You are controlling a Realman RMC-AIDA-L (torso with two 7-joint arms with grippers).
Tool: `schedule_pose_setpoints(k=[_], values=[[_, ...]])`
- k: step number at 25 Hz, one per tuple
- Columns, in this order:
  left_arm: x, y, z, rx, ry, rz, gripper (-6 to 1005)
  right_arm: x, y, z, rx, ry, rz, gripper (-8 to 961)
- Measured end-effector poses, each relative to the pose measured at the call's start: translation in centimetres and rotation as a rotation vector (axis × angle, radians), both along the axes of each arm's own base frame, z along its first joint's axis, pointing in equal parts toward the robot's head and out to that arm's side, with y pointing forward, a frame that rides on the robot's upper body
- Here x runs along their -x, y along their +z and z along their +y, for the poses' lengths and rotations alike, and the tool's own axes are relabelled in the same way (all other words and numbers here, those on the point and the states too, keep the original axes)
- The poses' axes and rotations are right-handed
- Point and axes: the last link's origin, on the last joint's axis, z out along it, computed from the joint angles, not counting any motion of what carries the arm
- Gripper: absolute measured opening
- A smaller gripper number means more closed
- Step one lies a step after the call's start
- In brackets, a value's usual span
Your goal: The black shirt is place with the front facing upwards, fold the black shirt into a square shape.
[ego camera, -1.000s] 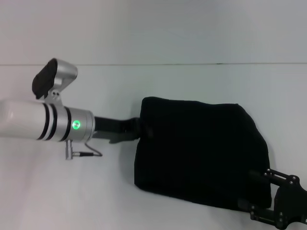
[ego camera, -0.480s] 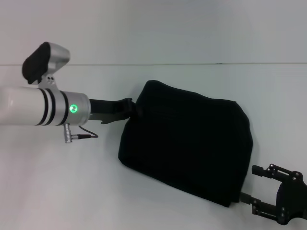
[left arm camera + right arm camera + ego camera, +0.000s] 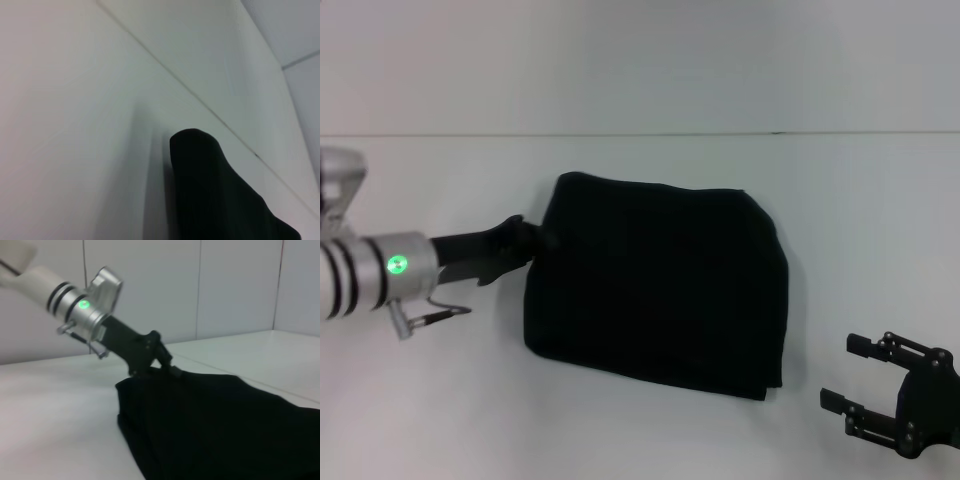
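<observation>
Plain black cloth T-shirt: folded near-square bundle on white tabletop. Soft, limp, light; best taken at corners or edges. Left black metal gripper: clamped on shirt's far-left corner. Right black metal gripper: fingers spread, empty, near shirt's right side.

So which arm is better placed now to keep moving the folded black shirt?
Probably the left. The left gripper is shut on the black shirt at its upper left corner, while the right gripper hangs open beside the shirt's lower right corner, not touching the cloth.
</observation>
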Motion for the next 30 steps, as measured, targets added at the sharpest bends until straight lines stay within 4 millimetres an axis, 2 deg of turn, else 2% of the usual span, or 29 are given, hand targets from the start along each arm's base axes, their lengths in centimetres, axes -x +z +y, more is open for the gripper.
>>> schedule_pose_setpoints(k=[7, 14, 20, 25, 30], values=[[2.4, 0.5, -2.7, -0.075, 0.075, -0.122, 90, 0.2, -0.1, 0.1, -0.009, -0.001, 0.015, 765], [2.4, 0.5, -3.2, -0.071, 0.062, -0.152, 90, 0.4, -0.2, 0.3, -0.012, 0.003, 0.022, 766], [1.8, 1.1, -3.7, -0.097, -0.057, -0.159, 89, 0.5, -0.3, 0.4, -0.018, -0.004, 0.03, 766], [2.4, 2.8, -4.2, -0.139, -0.152, -0.118, 199, 0.6, -0.2, 0.6, -0.04, -0.016, 0.053, 766], [3.9, 5.3, -5.4, -0.232, -0.252, -0.045, 361, 0.7, -0.3, 0.7, -0.042, -0.019, 0.063, 767]])
